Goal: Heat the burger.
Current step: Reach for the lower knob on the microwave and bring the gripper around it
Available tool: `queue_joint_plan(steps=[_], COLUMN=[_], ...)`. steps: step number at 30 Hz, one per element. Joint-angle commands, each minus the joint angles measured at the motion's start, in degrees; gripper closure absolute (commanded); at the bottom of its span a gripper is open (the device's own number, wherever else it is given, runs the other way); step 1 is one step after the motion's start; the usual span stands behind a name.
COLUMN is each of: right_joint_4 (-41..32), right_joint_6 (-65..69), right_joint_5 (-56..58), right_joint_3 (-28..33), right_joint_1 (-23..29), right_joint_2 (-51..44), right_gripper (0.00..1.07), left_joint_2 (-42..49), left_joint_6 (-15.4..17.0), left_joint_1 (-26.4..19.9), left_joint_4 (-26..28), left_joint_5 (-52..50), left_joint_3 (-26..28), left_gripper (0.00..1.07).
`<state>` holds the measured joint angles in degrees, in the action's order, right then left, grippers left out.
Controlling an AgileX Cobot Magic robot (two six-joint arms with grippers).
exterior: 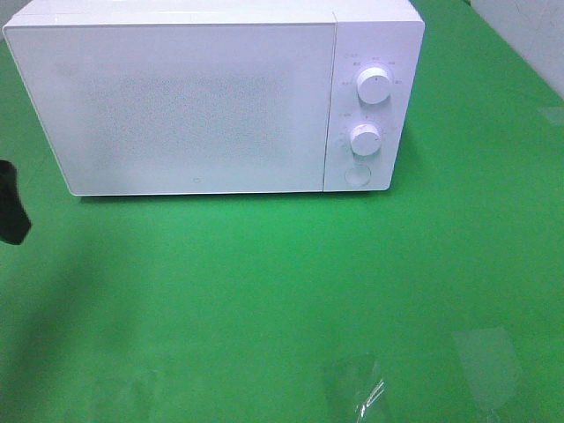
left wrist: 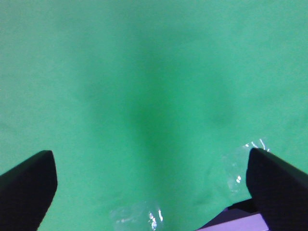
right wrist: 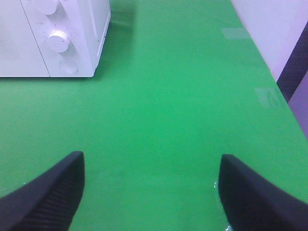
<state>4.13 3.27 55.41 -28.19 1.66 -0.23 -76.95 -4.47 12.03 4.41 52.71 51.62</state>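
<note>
Both the left hand (left wrist: 151, 168) and the right hand (right wrist: 151, 168) are hanging released, fingers wide apart, over the green surface (exterior: 282, 291). The white microwave (exterior: 194, 106) is standing at the far side, door shut; the burger is showing in no view.

Microwave (exterior: 194, 97) sits at the back of the table (exterior: 282, 291), bit left of centre. Its right side has the upper knob (exterior: 374, 85) over the lower knob (exterior: 364, 139) (button (exterior: 357, 175) just underneath).
</note>
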Motion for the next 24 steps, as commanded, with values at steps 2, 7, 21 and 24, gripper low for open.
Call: queue_joint_plan(steps=[2,7,21,24], right_joint_4=[-0.17,-0.17,-0.17,-0.17], right_joint_6=[-0.40,-0.40,-0.40,-0.40], right_joint_5=[-0.46,-0.46,-0.46,-0.46], right_joint_3=[0.17,0.17,0.17,0.17], right_joint_1=[-0.23,-0.23,-0.23,-0.23], right_joint_2=[-1.49,-1.49,-1.49,-1.49], right_gripper=[0.34,0.34,0.34,0.34], left_joint_2=[5.10,12.78,33.75,37.36], left_joint_6=[-0.92,0.46,0.46,0.46], left_joint_1=[-5.27,-6.65,-6.65,-6.65], left_joint_4=[1.20,0.97,-0.80,-0.80], left_joint_5=[4.70,7.16,9.91,8.14], left_joint_3=[-0.46,-4.41,-15.07,-17.30], left_gripper=[0.06,0.06,0.06,0.06])
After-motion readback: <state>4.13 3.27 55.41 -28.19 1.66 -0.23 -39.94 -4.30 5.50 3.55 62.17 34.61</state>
